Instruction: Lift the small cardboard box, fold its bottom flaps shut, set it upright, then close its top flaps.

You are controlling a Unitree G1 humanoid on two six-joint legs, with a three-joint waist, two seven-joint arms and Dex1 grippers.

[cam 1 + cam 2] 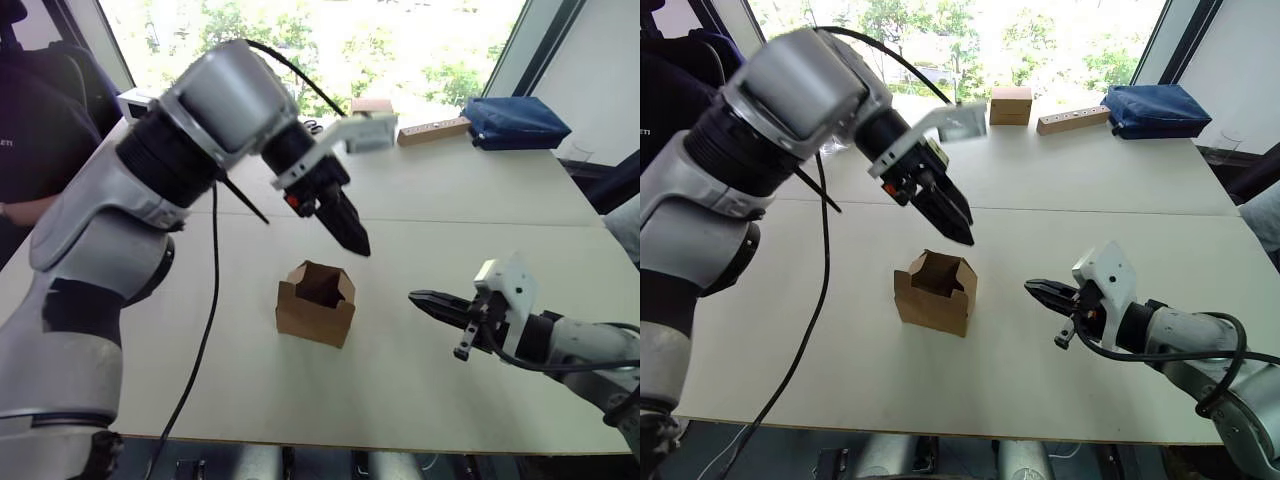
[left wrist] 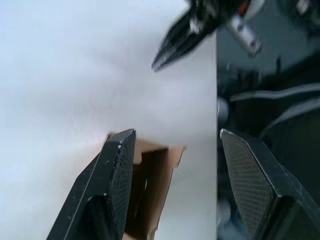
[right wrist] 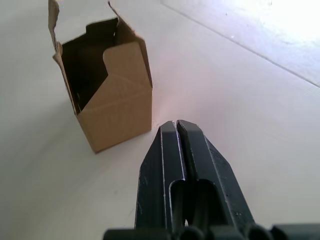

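You see the small plain brown corrugated cardboard box [image 1: 316, 302] standing upright on the white table [image 1: 480, 200], its top flaps [image 1: 322, 280] still raised and the dark interior holding nothing visible. Your right wrist view shows the right gripper [image 3: 176, 125] pressed closed, near the box but apart from it. Your left wrist view shows the left gripper [image 2: 175, 145] half open above the box, gripping nothing. No writing shows on the box.

Left pincer [image 2: 172, 142] raised, tilted downward, fingers half open; right pincer [image 3: 176, 124] low, level, fingers pressed together.
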